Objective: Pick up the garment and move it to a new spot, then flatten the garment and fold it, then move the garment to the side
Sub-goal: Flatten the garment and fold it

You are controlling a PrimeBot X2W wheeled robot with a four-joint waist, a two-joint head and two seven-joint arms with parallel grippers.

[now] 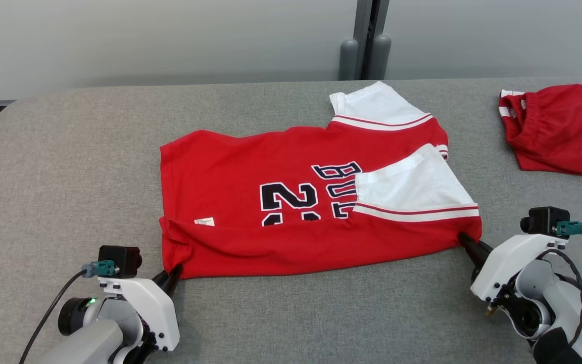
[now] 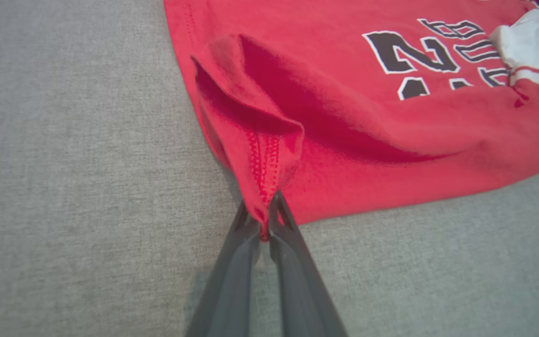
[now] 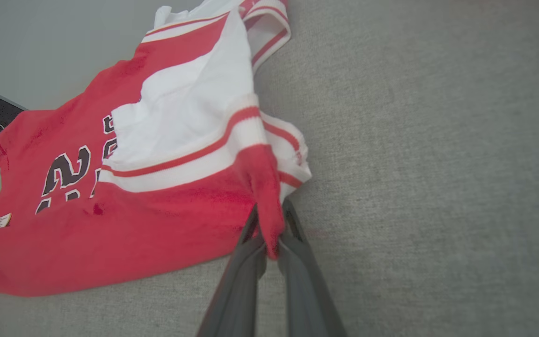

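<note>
The left pincer is closed on the near left corner of the red jersey, with the stitched hem pinched between its two dark fingertips and drawn up into a small peak. The right pincer is likewise clamped on the near right corner, where red cloth bunches between its fingers just below a white, red-striped sleeve.

The jersey lies spread across the middle of the grey desk. Its near edge is turned over in a band, and a second white sleeve lies at the far right. Dark, white-edged print shows a "2", part of another figure cut by the fold, and letters starting "BU"; the rest is covered by the sleeve. A small white label sits near the left end of the fold, its print too small to read.

Each arm reaches in from a lower corner of the head view. The pale wrists sit low over the desk and the fingers angle inward toward the cloth. Another red garment lies crumpled at the far right of the desk, well apart from the jersey.
</note>
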